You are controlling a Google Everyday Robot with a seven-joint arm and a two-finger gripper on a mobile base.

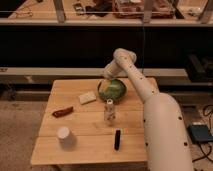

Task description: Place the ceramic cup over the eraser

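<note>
The white ceramic cup (64, 137) stands on the wooden table (90, 150) near its front left. The black eraser (117, 139) lies flat near the front edge, to the right of the cup and apart from it. My gripper (104, 75) is at the far side of the table, above the back rim of a green bowl, far from both the cup and the eraser. The white arm reaches to it from the lower right.
A green bowl (112, 90) sits at the back middle. A pale flat block (87, 97) lies left of it. A red chili-shaped thing (62, 111) lies at the left. A small clear bottle with a white cap (109, 112) stands mid-table. A dark shelf runs behind.
</note>
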